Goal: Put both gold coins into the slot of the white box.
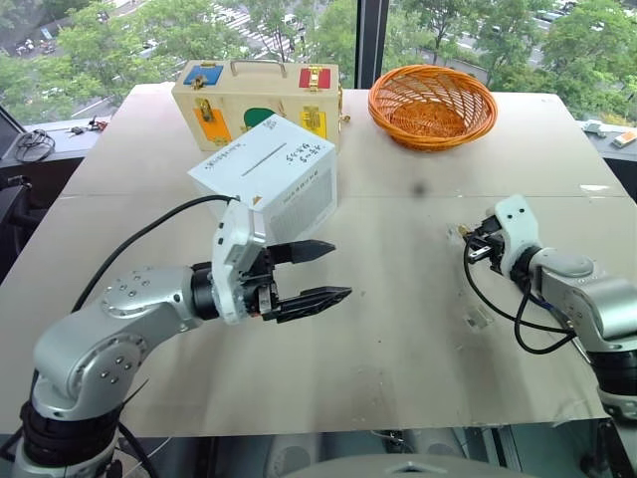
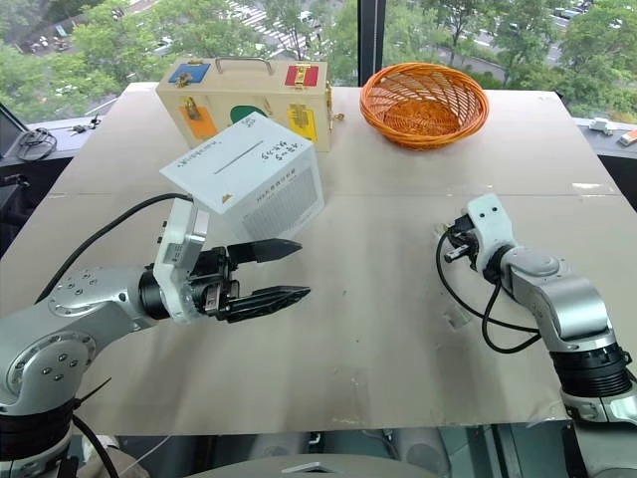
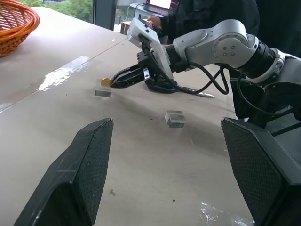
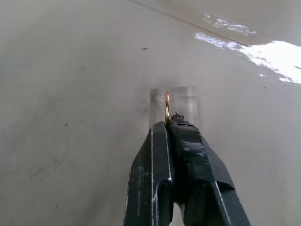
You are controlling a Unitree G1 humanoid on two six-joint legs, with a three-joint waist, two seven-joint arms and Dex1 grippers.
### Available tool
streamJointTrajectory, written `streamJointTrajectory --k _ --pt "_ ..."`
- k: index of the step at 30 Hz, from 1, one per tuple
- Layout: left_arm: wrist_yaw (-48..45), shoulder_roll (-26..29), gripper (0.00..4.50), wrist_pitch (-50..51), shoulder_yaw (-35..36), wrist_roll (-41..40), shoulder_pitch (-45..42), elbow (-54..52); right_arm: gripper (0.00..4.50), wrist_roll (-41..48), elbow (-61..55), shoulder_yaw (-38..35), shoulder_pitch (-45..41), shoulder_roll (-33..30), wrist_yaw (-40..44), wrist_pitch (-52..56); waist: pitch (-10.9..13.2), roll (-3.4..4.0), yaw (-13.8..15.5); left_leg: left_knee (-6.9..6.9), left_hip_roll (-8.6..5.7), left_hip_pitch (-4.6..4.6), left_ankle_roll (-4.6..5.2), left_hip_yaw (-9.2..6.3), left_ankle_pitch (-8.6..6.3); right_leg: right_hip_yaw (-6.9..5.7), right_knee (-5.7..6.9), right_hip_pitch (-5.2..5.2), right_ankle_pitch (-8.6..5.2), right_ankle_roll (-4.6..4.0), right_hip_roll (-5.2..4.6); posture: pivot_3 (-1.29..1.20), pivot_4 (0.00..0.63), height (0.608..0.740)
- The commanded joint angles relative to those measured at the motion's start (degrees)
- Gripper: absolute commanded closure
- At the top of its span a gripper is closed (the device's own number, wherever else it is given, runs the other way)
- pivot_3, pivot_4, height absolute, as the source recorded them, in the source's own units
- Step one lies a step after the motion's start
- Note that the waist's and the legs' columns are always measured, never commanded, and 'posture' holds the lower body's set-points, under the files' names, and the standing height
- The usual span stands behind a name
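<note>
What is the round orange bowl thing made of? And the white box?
The orange basket looks like woven wicker or cane: you can see crossing strands and gaps in its wall. The white box seems to be matte cardboard, with flat folded faces, printed text and a thin slot on top.

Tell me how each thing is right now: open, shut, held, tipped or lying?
Left gripper: jaws open, holding nothing.
Right gripper: jaws shut on a gold coin.
Gold coin: pinched on edge at the jaw tips, over a clear plastic block.
White box: upright, slot facing up.
Wooden case: shut, upright.
Orange wicker basket: upright.
Second clear plastic block: lying on the table.
</note>
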Motion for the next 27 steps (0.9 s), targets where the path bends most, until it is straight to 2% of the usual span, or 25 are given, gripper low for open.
streamJointTrajectory --k 1,6,12,14,15,16,18,27 --pt "0.5 -0.4 0.77 -1.9 0.0 0.1 -0.3 -0.1 4.46 1.2 -4.2 -4.2 -0.4 -0.1 1.3 -0.5 0.0 0.01 0.0 0.00 0.00 0.00 0.00 0.01 0.00 0.01 0.00 0.00 0.00 0.00 -0.01 0.00 0.150 0.740" --pt "2.1 -2.1 0.77 -0.5 -1.2 -2.4 -3.4 3.2 4.46 3.9 -8.2 -6.5 2.0 0.2 4.5 -1.3 0.0 0.01 0.1 0.00 0.00 0.01 0.00 -0.04 0.00 -0.04 0.01 0.00 0.00 0.01 0.00 0.00 0.150 0.740" --pt "1.5 -3.3 0.77 1.6 -2.7 -5.2 -10.1 8.6 4.46 22.2 -24.9 -14.0 6.0 -2.4 14.1 3.0 0.1 0.09 0.0 -0.01 0.01 -0.02 0.00 -0.08 0.00 -0.06 -0.02 0.01 0.02 0.05 0.00 0.00 0.150 0.740" --pt "-0.1 -3.4 0.77 2.3 -3.8 -5.8 -12.4 10.1 4.46 28.8 -29.2 -15.2 5.6 -3.4 13.9 5.3 0.0 0.06 -0.1 -0.02 0.01 -0.03 0.00 -0.10 0.00 -0.07 -0.04 0.01 0.01 0.06 0.00 0.00 0.150 0.740" --pt "-1.1 -3.4 1.32 2.6 -4.5 -5.9 -13.5 10.9 4.50 31.8 -30.8 -15.4 4.8 -3.7 13.1 6.1 0.0 0.06 -0.1 -0.02 0.02 -0.01 0.00 -0.10 0.00 -0.08 -0.04 0.01 0.01 0.05 0.01 0.00 0.150 0.740" --pt "-2.4 -3.5 1.50 2.9 -5.5 -6.0 -14.8 11.7 4.50 35.1 -32.6 -15.1 3.6 -3.8 11.8 6.9 0.0 0.06 -0.1 -0.02 0.02 -0.02 0.00 -0.10 0.00 -0.11 -0.04 0.01 0.01 0.05 0.01 0.00 0.150 0.740" --pt "-4.4 -4.0 2.48 3.0 -7.4 -5.4 -17.3 13.0 4.50 38.7 -34.8 -13.8 1.5 -4.0 9.0 7.9 0.0 0.07 -0.1 -0.02 0.01 0.00 0.00 -0.09 0.00 -0.10 -0.01 0.02 -0.01 0.02 0.01 0.00 0.150 0.740" --pt "-10.8 -4.7 2.48 2.5 -11.9 -3.2 -23.1 16.6 4.50 46.7 -37.4 -11.5 0.2 -5.9 2.3 7.0 0.0 0.05 0.0 -0.01 0.00 -0.05 0.00 -0.08 0.00 -0.09 -0.08 0.02 -0.01 0.00 -0.01 0.00 0.150 0.740"
